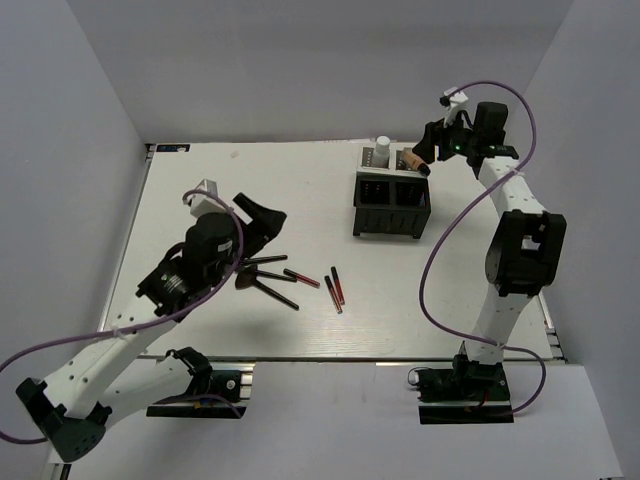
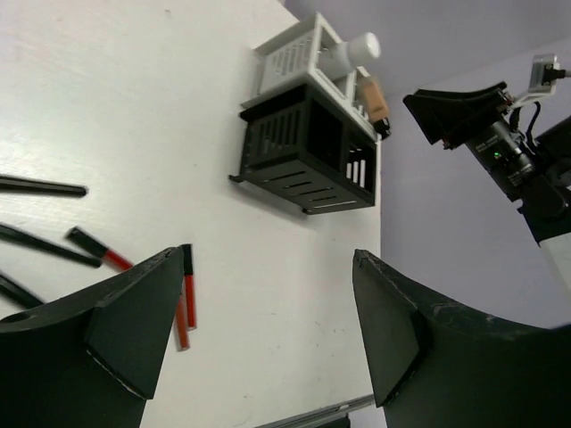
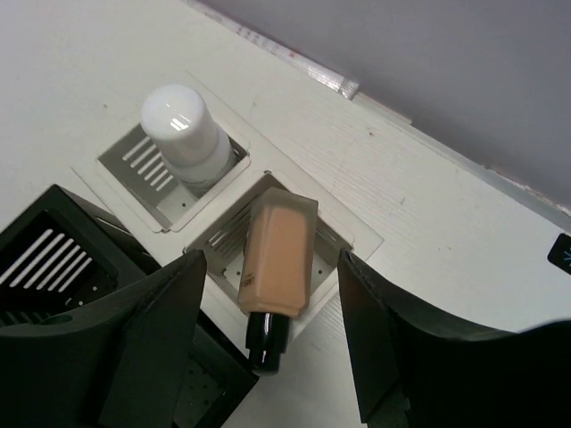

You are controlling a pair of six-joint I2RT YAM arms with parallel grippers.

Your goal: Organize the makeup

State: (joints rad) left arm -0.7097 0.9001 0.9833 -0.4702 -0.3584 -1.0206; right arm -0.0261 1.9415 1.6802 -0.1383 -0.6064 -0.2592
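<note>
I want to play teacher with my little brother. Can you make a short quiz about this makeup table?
1. True or false: the tan bottle stands upright.
2. How many bottles are in the white tray?
3. Where do the red-black pencils lie? A in the black box; B on the table; C in the white tray.
Key: 1 false, it leans; 2 two; 3 B.
</note>
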